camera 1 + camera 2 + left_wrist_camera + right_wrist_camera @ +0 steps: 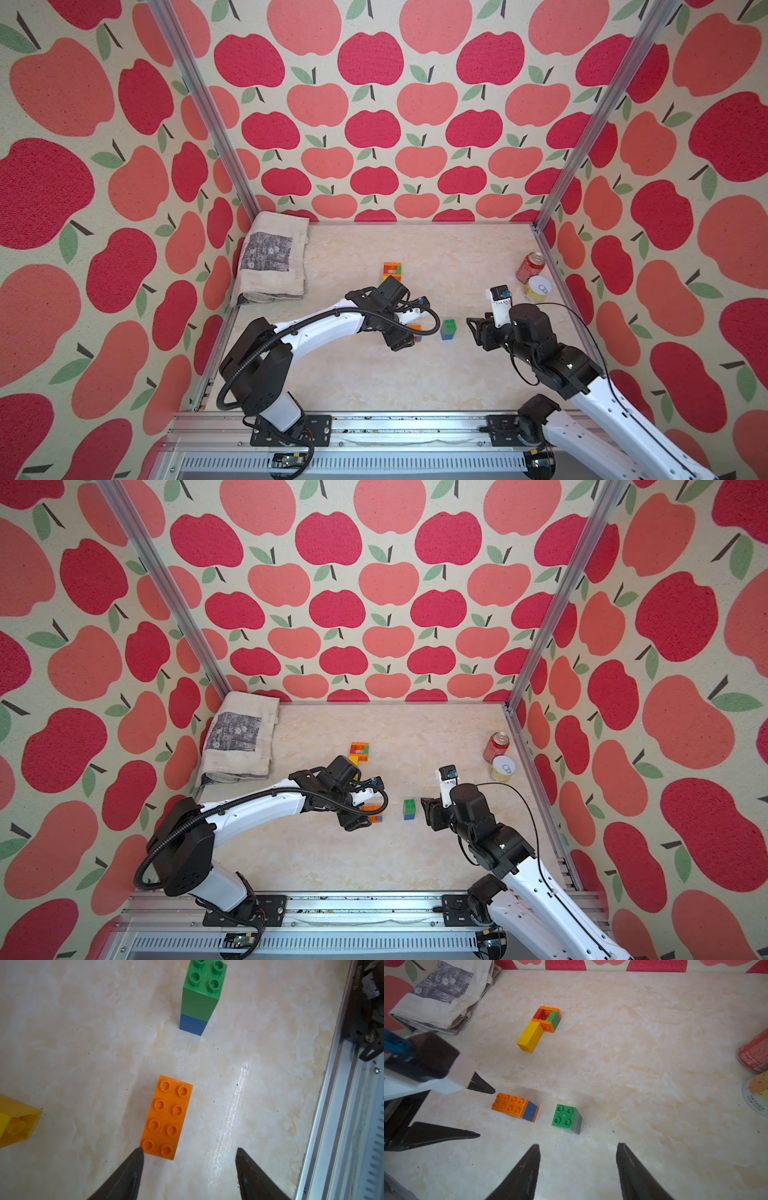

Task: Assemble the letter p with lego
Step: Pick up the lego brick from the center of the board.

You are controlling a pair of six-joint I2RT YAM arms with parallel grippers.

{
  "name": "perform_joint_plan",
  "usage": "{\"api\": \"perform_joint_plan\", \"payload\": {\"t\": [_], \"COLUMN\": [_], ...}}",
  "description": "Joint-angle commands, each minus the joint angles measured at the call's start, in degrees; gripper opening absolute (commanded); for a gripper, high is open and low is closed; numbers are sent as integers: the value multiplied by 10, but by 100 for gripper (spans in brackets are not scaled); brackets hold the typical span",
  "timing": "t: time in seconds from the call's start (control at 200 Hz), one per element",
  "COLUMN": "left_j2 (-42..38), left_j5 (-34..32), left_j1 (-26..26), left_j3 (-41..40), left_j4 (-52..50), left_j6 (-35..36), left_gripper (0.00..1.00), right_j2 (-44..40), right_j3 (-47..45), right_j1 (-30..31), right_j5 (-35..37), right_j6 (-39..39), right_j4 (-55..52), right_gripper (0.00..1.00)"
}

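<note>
Jaws of the left gripper stand spread, one fingertip hovering above the near corner of the orange brick, whose near end sits just below the gap, apart from the opposite finger. The right gripper is also spread and empty, the green-on-blue stack just ahead of its tips, untouched. Farther off, toward the folded cloth, lies the joined orange, red, green and yellow piece.
</note>
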Motion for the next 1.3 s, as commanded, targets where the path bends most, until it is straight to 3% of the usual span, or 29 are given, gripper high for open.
{"api": "perform_joint_plan", "payload": {"t": [0.0,0.085,0.215,0.34,0.5,0.895,1.296], "left_j2": [45,70,97,111,121,88,89], "left_j5": [-54,-75,-57,-53,-64,-44,-39], "left_j1": [-2,-7,-12,-16,-16,-16,-22], "left_j3": [52,66,82,87,97,114,277], "left_j4": [-63,-67,-81,-76,-77,-112,-231], "left_j6": [36,44,59,65,70,94,90], "left_gripper": [69,69,68,61,42,29,25], "right_j2": [-52,-78,-86,-83,-83,-143,-225], "right_j3": [-30,-45,-54,-60,-62,-71,-106], "right_j1": [-3,-3,-3,-3,-3,-3,-3], "right_j5": [8,5,11,6,7,80,125], "right_j6": [-12,-21,-33,-35,-36,-10,20], "right_j4": [53,63,59,64,69,37,1], "right_gripper": [62,62,63,63,63,63,62]}}
